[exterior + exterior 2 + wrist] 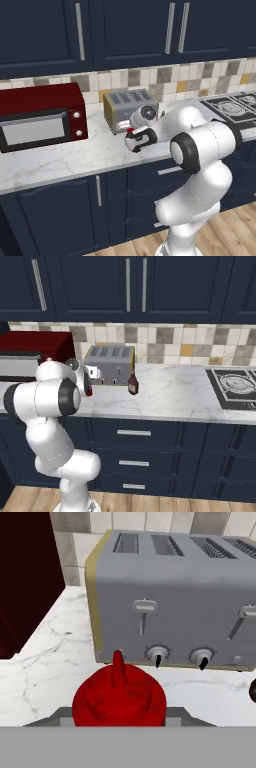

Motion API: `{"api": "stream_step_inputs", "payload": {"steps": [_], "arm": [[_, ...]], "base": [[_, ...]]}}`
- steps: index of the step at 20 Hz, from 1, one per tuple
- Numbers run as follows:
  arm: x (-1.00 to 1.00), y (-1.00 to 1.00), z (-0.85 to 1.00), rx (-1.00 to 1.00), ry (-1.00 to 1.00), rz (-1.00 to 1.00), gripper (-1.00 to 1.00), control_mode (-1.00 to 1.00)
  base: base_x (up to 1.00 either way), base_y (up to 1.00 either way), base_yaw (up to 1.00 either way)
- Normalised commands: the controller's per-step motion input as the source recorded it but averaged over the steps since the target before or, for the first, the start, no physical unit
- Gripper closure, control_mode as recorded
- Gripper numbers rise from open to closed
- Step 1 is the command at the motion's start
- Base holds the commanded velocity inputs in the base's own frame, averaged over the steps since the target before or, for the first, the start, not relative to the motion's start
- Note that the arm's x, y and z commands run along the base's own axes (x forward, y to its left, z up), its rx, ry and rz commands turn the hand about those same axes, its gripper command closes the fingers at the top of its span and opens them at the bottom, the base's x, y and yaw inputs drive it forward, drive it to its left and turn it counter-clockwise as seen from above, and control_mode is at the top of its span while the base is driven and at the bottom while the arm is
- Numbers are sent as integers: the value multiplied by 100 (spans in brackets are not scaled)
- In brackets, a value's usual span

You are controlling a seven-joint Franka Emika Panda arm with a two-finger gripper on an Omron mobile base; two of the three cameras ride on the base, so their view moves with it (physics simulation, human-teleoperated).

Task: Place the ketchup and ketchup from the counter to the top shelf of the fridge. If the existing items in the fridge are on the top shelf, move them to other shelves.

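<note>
Red ketchup bottle (119,699) right at the gripper (120,719) looks like smooth plastic w/ a slight sheen, nozzle incl. Toaster (175,607) just beyond it is brushed grey metal, pretty matt, w/ a dull brass-ish edge trim. Counter (75,160) under the gripper is polished white-grey marble, veined. Microwave (42,117) off to the gripper's left is glossy dark red. Dark maroon ketchup (133,384) near the toaster's other end looks shiny. Cabinets (165,286) are matt navy w/ satin metal handles, backsplash (190,338) is smooth tile, floor (230,230) is wood planks.
</note>
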Motion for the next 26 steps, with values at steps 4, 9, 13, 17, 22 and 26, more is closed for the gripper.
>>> {"api": "stream_step_inputs", "payload": {"steps": [4, 9, 13, 17, 22, 26], "arm": [[-100, -18, 100, 8, -23, 0, 100, -100], [-100, -11, 100, 8, -13, 0, 100, -100], [-100, -8, 100, 7, -4, 0, 100, -100], [-100, -13, 100, 6, 0, -1, 100, -100], [-100, -9, 100, 1, 11, -3, 100, -100], [-100, -8, 99, 0, 16, -4, 100, -100]], "base": [[0, 0, 0], [0, 0, 0], [0, 0, 0], [0, 0, 0], [0, 0, 0], [0, 0, 0]]}}
